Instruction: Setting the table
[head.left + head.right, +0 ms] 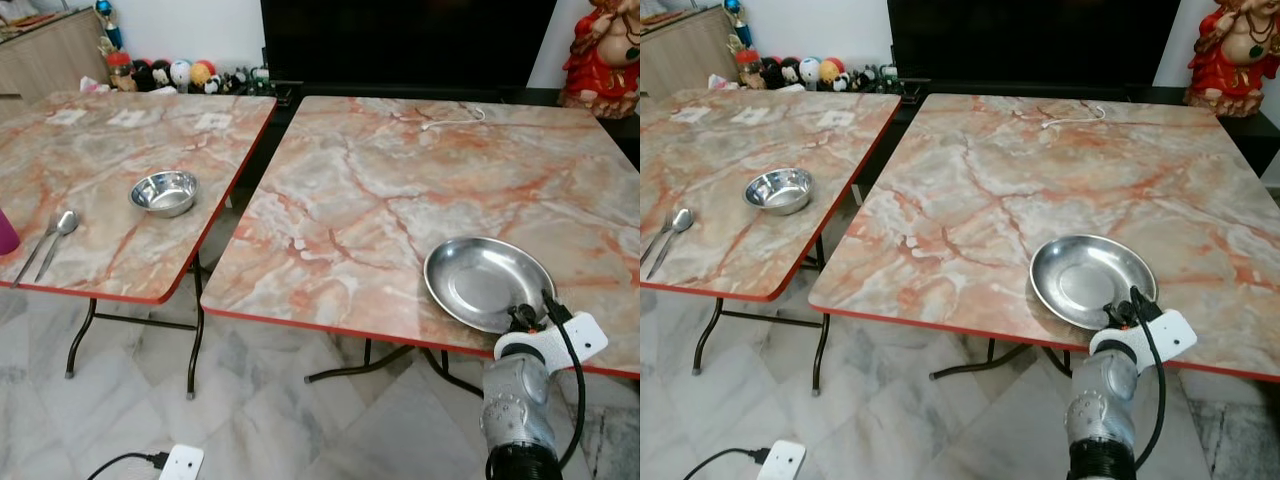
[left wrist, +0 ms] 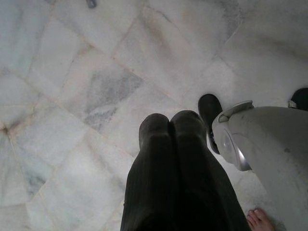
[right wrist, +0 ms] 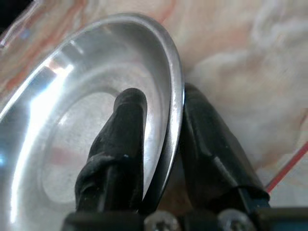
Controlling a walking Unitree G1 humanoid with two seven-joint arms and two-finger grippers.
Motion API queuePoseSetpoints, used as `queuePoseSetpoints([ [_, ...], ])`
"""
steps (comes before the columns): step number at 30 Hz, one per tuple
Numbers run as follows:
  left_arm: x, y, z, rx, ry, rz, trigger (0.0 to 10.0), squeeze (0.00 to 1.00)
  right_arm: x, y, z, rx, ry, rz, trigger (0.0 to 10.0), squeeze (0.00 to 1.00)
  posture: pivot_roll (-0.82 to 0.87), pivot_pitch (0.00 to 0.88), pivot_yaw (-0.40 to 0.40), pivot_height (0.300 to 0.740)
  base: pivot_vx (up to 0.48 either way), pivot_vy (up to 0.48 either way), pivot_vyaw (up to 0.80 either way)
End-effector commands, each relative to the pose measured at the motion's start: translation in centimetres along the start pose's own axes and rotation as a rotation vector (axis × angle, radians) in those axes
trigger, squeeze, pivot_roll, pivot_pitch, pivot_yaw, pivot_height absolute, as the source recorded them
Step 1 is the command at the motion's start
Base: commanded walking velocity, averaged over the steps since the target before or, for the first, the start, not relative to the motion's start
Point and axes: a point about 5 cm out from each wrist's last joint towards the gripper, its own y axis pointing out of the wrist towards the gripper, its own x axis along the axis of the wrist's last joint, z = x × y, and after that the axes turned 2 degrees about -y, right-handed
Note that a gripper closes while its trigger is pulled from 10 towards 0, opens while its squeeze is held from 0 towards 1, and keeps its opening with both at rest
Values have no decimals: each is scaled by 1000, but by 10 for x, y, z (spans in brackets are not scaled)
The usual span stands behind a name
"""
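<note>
Pinching the steel plate [image 1: 487, 282] by its near rim, the right gripper [image 1: 527, 318] is reaching over the right table [image 1: 400, 200] at its red front edge. Wrist view: one finger [image 3: 122, 144] inside, one under; lowering flat is wise. Left gripper [image 2: 171, 132] is hanging clenched, empty, over floor. Open tabletop is lying beyond.

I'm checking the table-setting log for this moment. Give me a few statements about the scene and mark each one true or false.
1. The right claw grips the rim of the steel plate, one finger inside and one outside. True.
2. The plate lies near the front edge of the right table. True.
3. The small steel bowl sits on the same table as the plate. False: it is on the left table.
4. The left claw holds a spoon. False: its fingers are together over the marble floor, holding nothing.
5. A spoon lies on the left table. True.
</note>
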Motion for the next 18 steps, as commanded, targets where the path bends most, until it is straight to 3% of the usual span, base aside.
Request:
queuePoseSetpoints([
  [1,-2,0,1,2,1,14,10000,0,6,-3,4,7,3,-25,10000,0,57,0,5,740,0,0,0],
  [14,-3,0,1,-2,-1,15,10000,0,7,-8,6,41,-17,-23,10000,0,58,0,0,740,0,0,0],
  [15,-2,0,1,-2,-1,15,10000,0,7,-8,5,33,-18,-22,10000,341,57,0,0,740,0,0,0],
  [17,-2,0,1,-3,-1,15,10000,0,7,-8,3,17,-18,-18,10000,341,56,0,2,740,0,0,0],
  [18,-2,0,1,-3,0,15,10000,0,6,-9,2,14,-13,-11,10000,980,56,0,3,740,0,0,0],
])
